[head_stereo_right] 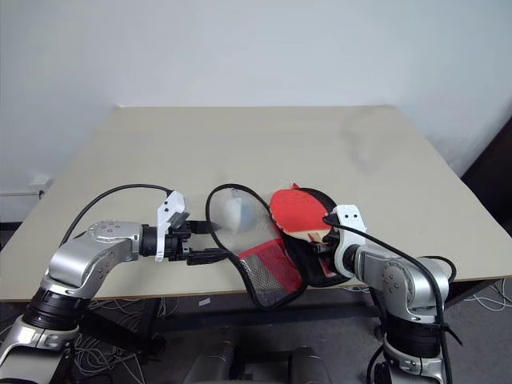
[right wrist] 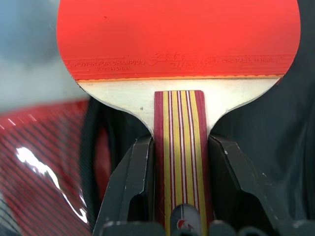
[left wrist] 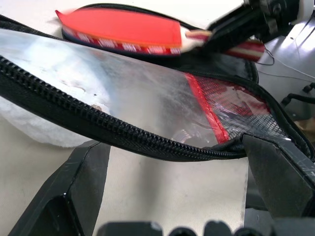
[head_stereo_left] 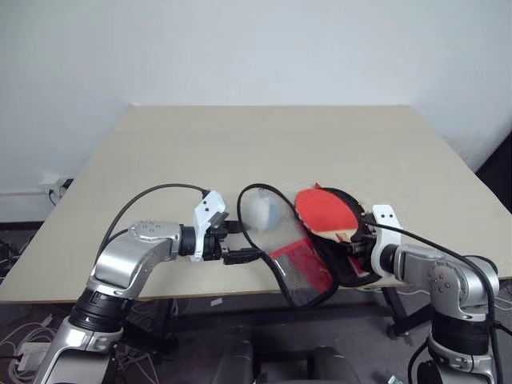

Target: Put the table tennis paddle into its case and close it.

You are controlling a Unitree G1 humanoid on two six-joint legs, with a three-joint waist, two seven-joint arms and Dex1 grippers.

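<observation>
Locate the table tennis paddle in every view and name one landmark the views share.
Left eye view: paddle, right of centre, over the open case.
Right eye view: paddle, just right of centre.
Left wrist view: paddle, edge-on.
Right wrist view: paddle, handle between the right hand's fingers.
Shared landmark: case.

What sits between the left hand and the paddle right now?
The case's raised open flap, with its mesh and red panel, stands between the left hand and the paddle, as seen in the left eye view.

The red-faced table tennis paddle, handle striped red and yellow, lies over the black half of the open case near the tabletop's near edge; the mesh flap stands raised at its left.
</observation>
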